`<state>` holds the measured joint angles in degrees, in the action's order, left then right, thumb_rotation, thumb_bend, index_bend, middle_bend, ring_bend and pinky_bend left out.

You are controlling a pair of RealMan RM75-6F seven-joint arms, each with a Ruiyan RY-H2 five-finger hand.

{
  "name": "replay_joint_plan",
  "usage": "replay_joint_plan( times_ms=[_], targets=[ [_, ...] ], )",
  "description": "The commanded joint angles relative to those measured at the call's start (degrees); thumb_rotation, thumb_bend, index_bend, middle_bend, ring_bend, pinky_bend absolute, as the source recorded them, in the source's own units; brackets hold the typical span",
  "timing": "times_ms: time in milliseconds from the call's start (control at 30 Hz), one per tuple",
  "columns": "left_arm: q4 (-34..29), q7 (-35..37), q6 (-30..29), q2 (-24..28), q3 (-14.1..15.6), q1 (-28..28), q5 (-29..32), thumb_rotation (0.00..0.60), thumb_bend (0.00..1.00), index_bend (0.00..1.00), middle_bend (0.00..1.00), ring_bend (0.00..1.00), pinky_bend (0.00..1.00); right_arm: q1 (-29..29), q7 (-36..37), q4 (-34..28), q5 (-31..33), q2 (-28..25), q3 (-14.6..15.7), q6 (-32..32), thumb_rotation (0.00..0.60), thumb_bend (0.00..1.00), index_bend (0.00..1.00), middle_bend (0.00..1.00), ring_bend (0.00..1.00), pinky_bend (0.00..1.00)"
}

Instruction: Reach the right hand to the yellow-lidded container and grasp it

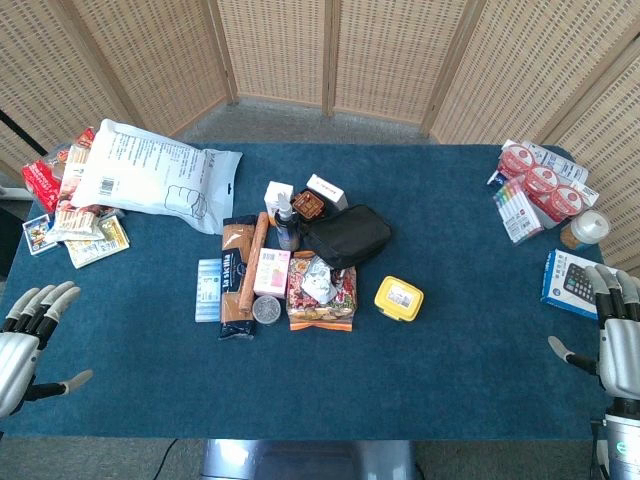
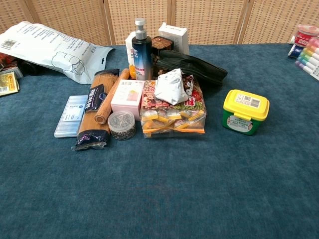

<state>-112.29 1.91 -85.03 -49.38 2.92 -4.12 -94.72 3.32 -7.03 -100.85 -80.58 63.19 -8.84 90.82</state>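
Right hand [image 1: 618, 335] sits at the table's near right edge, fingers spread, thumb out, holding nothing; only the head view shows it. Left hand [image 1: 30, 335] mirrors it at the near left edge, also empty and spread. Yellow-lidded container [image 2: 245, 111] stands upright on the blue cloth, just right of the snack pack [image 2: 172, 112] and near the black pouch [image 1: 347, 236], well apart from the right hand. Likely light, rigid plastic with a green body, smooth and a bit slippery. Best hold looks like opposite side walls below the lid rim, from above or from its open right side.
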Motion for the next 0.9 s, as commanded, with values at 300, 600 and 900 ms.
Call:
replay_joint_plan(
  times_ms=[300,600,900],
  targets=[
    [-0.54,0.94,0.34,0.13,0.27,-0.29,-1.33,0.6,0.01,0.0,0.0,0.0,0.0,0.45,2.94,-2.83,-0.92,-0.81,1.64,-3.29,0.6,0.0,0.0,0.0,0.0,0.0],
    [-0.13,2.19,1.0,0.38,0.15,-0.7,-0.86,0.6,0.01,0.0,0.0,0.0,0.0,7.29,-6.65,-6.7,3.12,4.51,2.46,-15.73,0.6,0.0,0.0,0.0,0.0,0.0],
    [0.5,3.56,1.0,0.74,-0.06,-0.78,-0.23,0.6,0.0,0.0,0.0,0.0,0.0,15.67,-17.65,-7.54,15.71,12.08,-1.63,-23.76,0.6,0.0,0.0,0.0,0.0,0.0]
  ],
)
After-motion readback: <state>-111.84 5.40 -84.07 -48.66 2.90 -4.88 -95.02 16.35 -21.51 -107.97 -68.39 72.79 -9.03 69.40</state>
